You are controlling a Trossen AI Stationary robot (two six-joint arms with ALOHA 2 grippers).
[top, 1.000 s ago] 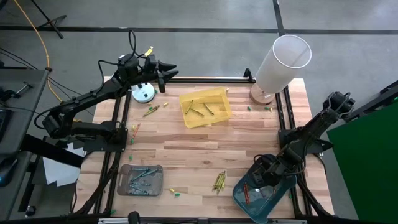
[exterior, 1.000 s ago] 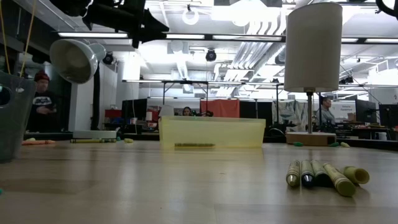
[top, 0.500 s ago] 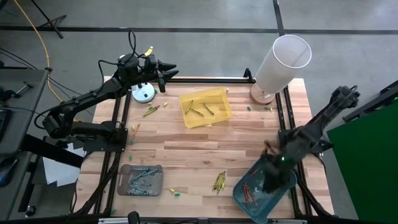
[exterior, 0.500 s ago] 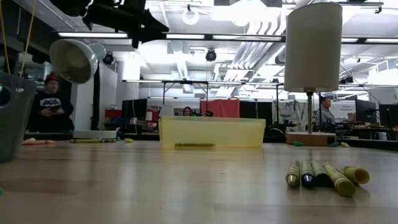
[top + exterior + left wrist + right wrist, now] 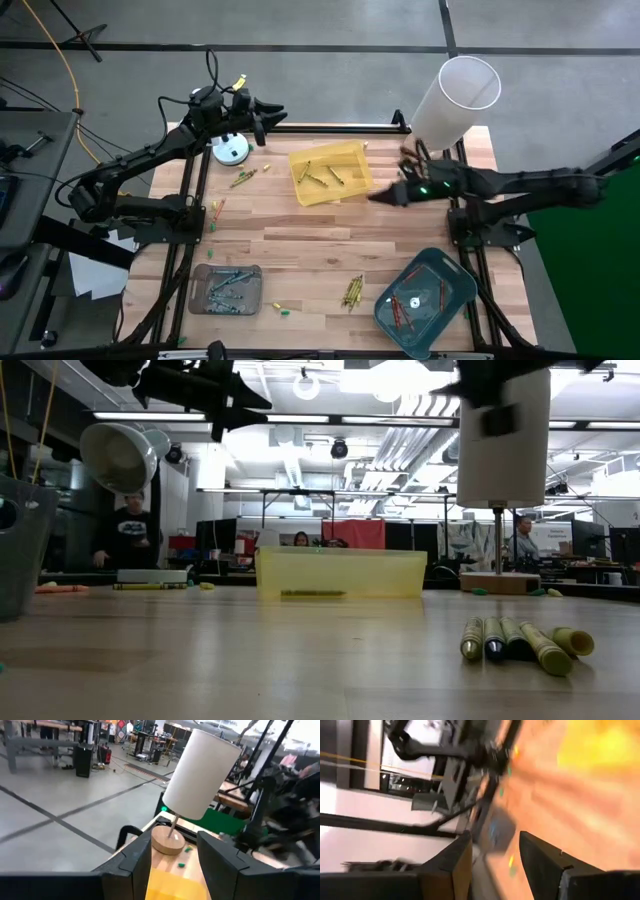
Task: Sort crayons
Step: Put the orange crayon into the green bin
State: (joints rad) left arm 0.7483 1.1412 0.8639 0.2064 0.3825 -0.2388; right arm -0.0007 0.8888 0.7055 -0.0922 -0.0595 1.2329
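Crayons lie scattered on the wooden table: a yellow-olive bunch [image 5: 352, 292] near the front edge, also in the low view [image 5: 515, 640], and loose ones [image 5: 243, 178] at the far left. Others lie inside the yellow tray [image 5: 345, 158], the grey tray [image 5: 200, 272] and the teal tray [image 5: 455, 285]. My right gripper [image 5: 378, 197] hangs open and empty in the air just right of the yellow tray; its wrist view [image 5: 495, 837] is blurred. My left gripper [image 5: 280, 113] waits open and empty above the far left edge, pointing level [image 5: 173, 840].
A white-shaded lamp [image 5: 455, 95] on a round wooden base stands at the far right, close behind my right arm. A small round white object [image 5: 231, 151] sits at the far left. Small green bits [image 5: 282, 309] lie near the front edge. A person stands far behind the table.
My right gripper has risen out of the teal tray at the near right and swung fast toward the far side and the table's middle, ending beside the yellow tray, turning as it went. The red crayons in the teal tray are uncovered.
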